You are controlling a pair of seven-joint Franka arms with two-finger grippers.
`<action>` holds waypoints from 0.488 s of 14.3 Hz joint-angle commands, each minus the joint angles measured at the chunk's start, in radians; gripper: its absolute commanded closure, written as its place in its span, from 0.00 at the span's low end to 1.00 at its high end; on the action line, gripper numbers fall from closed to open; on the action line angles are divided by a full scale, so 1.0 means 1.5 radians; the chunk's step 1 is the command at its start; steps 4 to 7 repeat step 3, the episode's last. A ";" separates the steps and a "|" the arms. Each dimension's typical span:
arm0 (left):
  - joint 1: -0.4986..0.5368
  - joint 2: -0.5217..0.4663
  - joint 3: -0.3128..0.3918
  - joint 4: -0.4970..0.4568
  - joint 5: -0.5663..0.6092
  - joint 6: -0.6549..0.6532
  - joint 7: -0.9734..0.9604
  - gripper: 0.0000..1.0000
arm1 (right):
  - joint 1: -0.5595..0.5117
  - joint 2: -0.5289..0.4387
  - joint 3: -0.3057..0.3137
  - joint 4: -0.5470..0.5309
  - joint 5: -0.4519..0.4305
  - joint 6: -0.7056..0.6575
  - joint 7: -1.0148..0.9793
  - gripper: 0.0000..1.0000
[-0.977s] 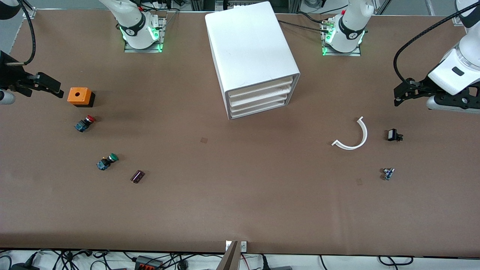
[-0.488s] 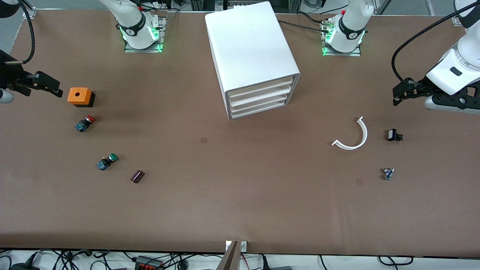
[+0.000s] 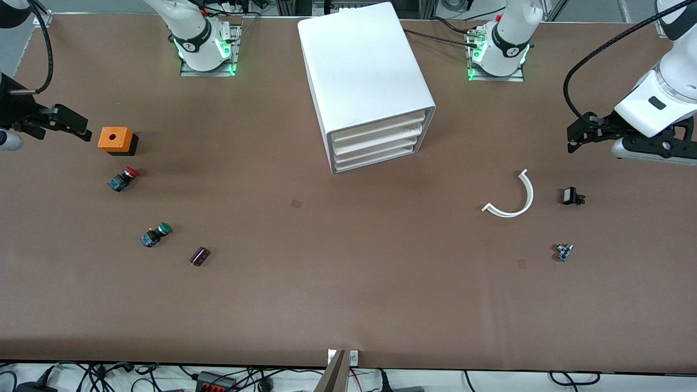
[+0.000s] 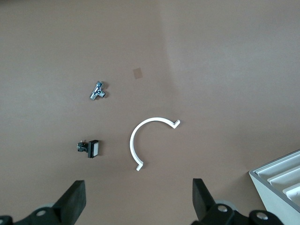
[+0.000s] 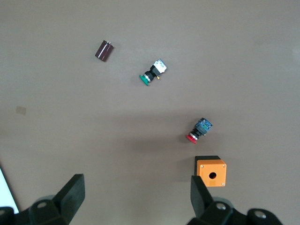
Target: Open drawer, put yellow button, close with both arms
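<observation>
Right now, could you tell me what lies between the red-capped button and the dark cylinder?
The green-capped button lies between the red-capped button and the dark cylinder, as the front view shows.

No readable text, label, brand, number or sign shows on anything here.

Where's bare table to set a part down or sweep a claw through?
Widest free patch: in front of the cabinet, between the capacitor and the white arc, down to the table edge nearest the camera. Crowded: the right arm's end, around orange box, red button, green button; the left arm's end, around black switch and metal fitting.
</observation>
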 commanded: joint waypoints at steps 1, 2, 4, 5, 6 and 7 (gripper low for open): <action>-0.003 -0.003 0.001 0.003 -0.005 -0.008 0.006 0.00 | 0.002 -0.018 0.002 -0.019 -0.009 0.013 -0.011 0.00; -0.003 -0.003 0.001 0.003 -0.005 -0.008 0.005 0.00 | 0.002 -0.017 0.002 -0.020 -0.009 0.014 -0.010 0.00; -0.003 -0.003 0.001 0.002 -0.006 -0.008 0.005 0.00 | 0.002 -0.017 0.002 -0.020 -0.009 0.014 -0.011 0.00; -0.003 -0.003 0.001 0.002 -0.006 -0.008 0.005 0.00 | 0.002 -0.017 0.002 -0.020 -0.009 0.014 -0.011 0.00; -0.003 -0.003 0.001 0.002 -0.006 -0.008 0.005 0.00 | 0.002 -0.017 0.002 -0.020 -0.009 0.014 -0.011 0.00; -0.003 -0.003 0.001 0.002 -0.006 -0.008 0.005 0.00 | 0.002 -0.017 0.002 -0.020 -0.009 0.014 -0.011 0.00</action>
